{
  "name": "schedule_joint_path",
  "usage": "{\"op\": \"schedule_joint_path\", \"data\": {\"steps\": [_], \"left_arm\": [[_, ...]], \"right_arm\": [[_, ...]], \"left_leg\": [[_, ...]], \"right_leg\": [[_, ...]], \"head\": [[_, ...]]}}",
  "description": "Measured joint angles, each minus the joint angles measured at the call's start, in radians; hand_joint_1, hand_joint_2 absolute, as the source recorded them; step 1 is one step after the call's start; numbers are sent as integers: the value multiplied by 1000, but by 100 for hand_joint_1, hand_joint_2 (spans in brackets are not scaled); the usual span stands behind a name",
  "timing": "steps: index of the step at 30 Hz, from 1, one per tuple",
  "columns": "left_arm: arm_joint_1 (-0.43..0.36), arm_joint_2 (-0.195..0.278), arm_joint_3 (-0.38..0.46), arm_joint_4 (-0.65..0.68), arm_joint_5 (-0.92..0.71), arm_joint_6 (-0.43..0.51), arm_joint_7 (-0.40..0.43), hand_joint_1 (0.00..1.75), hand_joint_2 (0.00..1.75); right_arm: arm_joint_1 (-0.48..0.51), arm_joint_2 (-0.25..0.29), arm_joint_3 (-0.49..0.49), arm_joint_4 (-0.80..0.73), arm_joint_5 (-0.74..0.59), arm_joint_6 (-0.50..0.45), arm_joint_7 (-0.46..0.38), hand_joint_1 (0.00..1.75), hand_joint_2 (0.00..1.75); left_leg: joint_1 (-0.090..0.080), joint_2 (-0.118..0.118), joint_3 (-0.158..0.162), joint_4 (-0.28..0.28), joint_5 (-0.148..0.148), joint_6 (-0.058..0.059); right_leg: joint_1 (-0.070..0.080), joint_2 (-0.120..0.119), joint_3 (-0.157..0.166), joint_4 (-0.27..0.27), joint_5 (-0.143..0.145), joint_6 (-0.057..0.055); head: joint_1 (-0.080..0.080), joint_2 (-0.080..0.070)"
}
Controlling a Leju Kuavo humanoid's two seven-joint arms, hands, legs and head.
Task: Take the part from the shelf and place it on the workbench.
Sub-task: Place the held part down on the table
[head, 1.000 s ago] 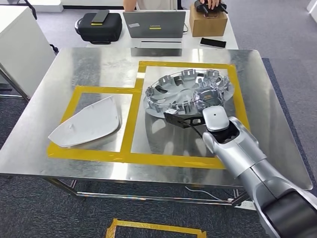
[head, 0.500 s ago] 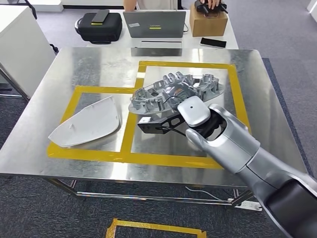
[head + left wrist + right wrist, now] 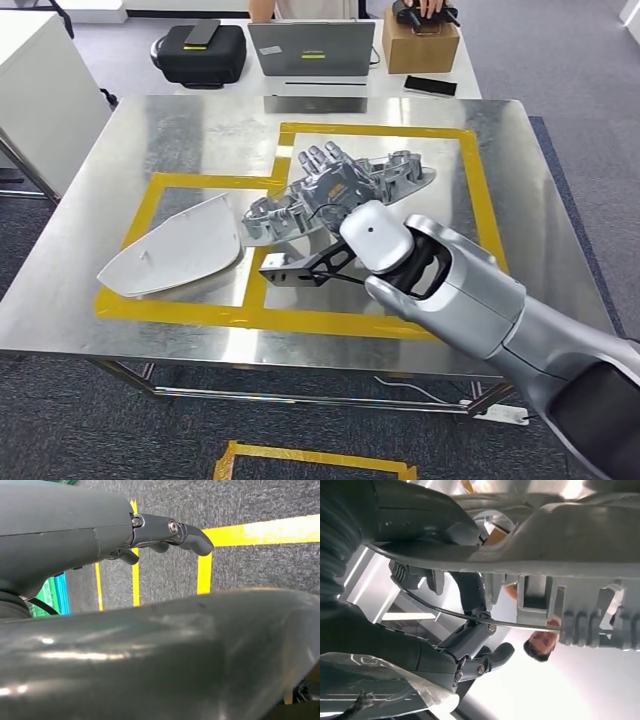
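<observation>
The part (image 3: 340, 185) is a round silver ribbed cover. My right hand (image 3: 385, 245) grips its near edge and holds it tilted over the steel workbench (image 3: 189, 130), across the divider between the two yellow-taped boxes. Its left edge hangs lower, near the white panel. The right wrist view has the part's ribbed underside (image 3: 565, 545) close up, with dark fingers (image 3: 471, 645) of my right hand beneath it. My left hand (image 3: 166, 532) hangs over grey carpet with yellow floor tape and holds nothing, its fingers stretched out.
A white curved panel (image 3: 177, 248) lies in the left taped box. Beyond the bench, another table carries a laptop (image 3: 312, 47), a black case (image 3: 200, 52), a cardboard box (image 3: 420, 42) and a phone (image 3: 429, 86). A person (image 3: 302, 8) stands behind it.
The part lay nearly flat in the right taped box; my right hand has since tipped it up and carried it left, toward the white panel.
</observation>
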State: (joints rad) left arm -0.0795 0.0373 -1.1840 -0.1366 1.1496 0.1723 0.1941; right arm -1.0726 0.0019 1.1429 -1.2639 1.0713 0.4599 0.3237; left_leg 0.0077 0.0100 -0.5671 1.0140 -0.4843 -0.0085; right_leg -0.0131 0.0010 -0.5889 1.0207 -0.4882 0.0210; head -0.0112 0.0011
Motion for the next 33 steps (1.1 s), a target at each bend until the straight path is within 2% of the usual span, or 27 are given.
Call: {"op": "schedule_joint_path", "data": {"steps": [1,6,16,33], "left_arm": [[0,-2,2,0,3,0,0,0,0],[1,-7,3,0,13,3,-1,0,0],[2,-7,3,1,24,3,0,0,0],[2,-7,-1,1,34,2,-1,0,0]], "right_arm": [[-1,-6,8,-15,2,-1,12,0,0],[-3,-34,34,-45,14,-6,46,0,0],[-5,-61,55,-29,0,-9,33,0,0],[-11,-73,74,11,-17,12,12,0,0]], "left_leg": [[0,0,0,0,0,0],[0,0,0,0,0,0],[0,0,0,0,0,0],[0,0,0,0,0,0]], "right_leg": [[0,0,0,0,0,0],[0,0,0,0,0,0],[0,0,0,0,0,0],[0,0,0,0,0,0]], "head": [[0,0],[0,0],[0,0],[0,0]]}}
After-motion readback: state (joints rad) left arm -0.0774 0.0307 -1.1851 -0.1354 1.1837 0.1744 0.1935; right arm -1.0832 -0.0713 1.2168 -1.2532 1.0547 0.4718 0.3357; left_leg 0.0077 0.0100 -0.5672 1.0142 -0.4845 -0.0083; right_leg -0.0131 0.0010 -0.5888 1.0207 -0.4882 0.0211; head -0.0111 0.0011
